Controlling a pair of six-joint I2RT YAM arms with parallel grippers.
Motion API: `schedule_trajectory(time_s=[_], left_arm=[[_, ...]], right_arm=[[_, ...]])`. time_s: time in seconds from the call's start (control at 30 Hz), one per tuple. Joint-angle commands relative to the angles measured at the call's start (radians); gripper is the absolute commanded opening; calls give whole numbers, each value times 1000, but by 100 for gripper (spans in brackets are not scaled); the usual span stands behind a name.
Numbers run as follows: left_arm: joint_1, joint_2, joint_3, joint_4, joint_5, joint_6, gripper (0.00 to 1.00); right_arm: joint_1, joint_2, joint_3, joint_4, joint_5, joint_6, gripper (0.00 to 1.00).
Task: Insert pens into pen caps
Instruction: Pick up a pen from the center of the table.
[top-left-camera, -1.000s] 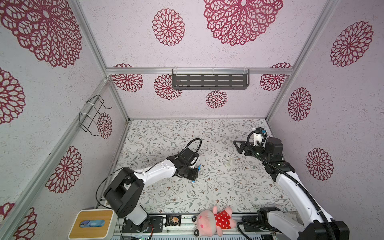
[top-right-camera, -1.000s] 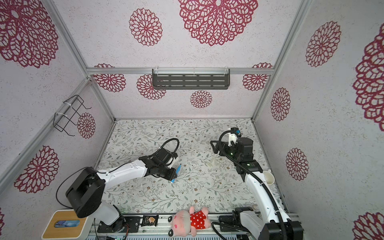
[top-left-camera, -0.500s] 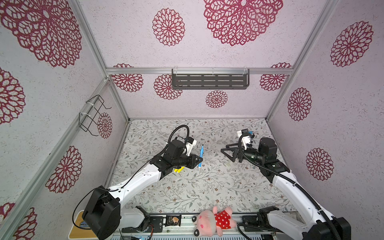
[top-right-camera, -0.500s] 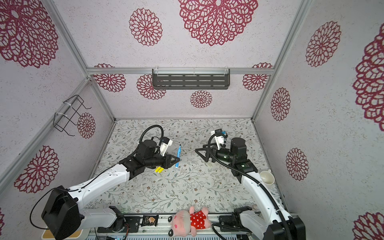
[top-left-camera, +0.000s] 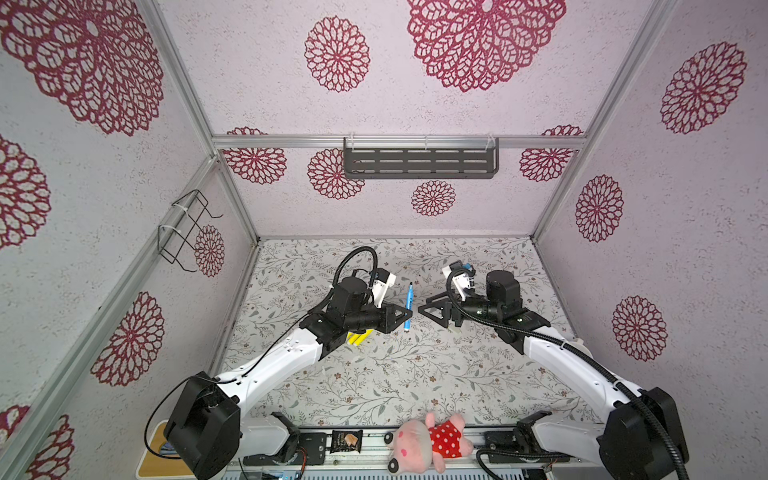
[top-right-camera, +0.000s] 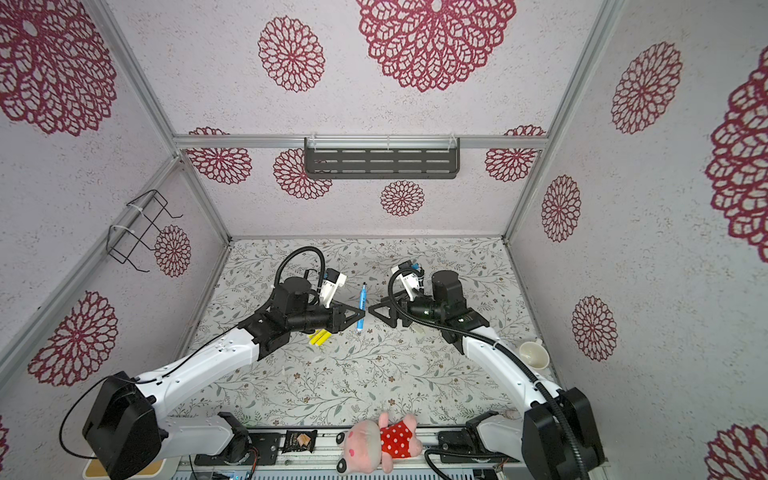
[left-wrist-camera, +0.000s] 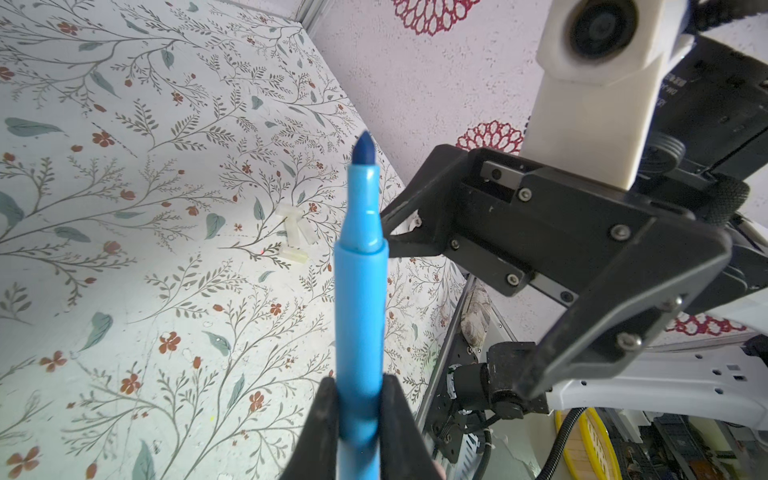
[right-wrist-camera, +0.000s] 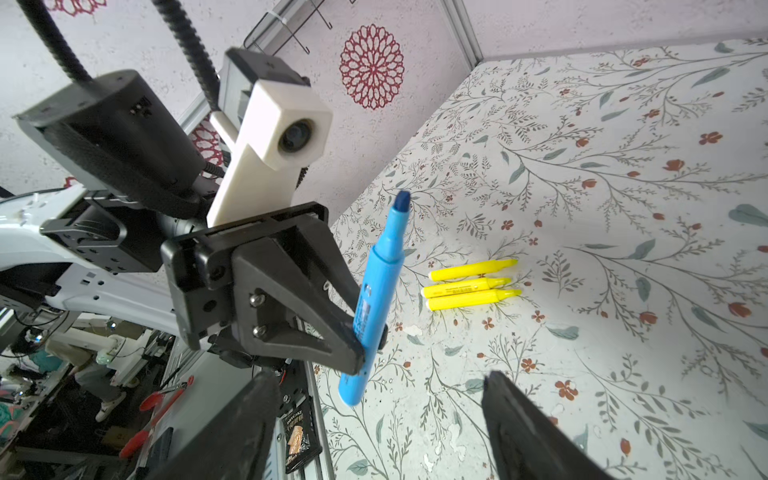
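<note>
While one blue pen (right-wrist-camera: 374, 291) is gripped, three yellow pens (right-wrist-camera: 465, 286) lie loose.

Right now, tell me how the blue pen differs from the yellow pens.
The blue pen is held off the table by the left gripper; the yellow pens lie on the table. The blue pen is single; the yellow pens are three, side by side. All show bare tips, no caps.

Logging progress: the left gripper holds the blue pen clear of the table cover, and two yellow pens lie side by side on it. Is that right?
Not two: three yellow pens lie side by side on the table cover, as the right wrist view shows. The left gripper does hold the blue pen clear of it.
</note>
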Motion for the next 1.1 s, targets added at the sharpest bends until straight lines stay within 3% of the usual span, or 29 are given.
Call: schedule_trajectory(time_s=[0.0,0.67,1.07], left_arm=[[-10,-20,5,34,12,-10,0],[-24,21,13,68,28,-20,0],[-26,26,-4,92,29,-32,0]], right_arm=[[17,6,37,124,-3,56,78],[65,110,79,243,7,133,62],[87,105,67,268,12,144,29]])
